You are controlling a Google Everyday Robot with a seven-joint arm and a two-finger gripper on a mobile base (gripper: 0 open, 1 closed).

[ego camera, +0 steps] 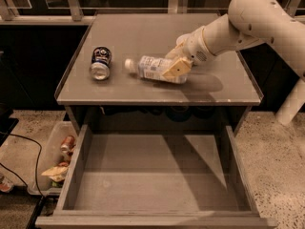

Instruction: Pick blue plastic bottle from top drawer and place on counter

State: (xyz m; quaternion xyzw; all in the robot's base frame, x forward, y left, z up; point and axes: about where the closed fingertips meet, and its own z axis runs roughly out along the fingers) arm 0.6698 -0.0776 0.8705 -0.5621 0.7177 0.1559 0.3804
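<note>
Plainly, the hand (174, 69) releases the blue plastic bottle (150, 67) lying on the counter (143, 32).

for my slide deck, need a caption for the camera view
Gripper around the blue plastic bottle lying on the counter, soda can beside it, top drawer open below

Bottle (151, 68): small, clear plastic, white cap, pale blue-white label. On its side on the counter (143, 32), near the front edge, about mid-width, cap pointing left, body running right. Gripper (175, 67) over the counter at the bottle's base end, letting go of it, one pad across the near side. Counter: flat grey top with thin raised rim. Drawer (143, 175): wide, shallow, grey, pulled fully out below the counter front, low side walls, flat floor partly in shadow.
</note>
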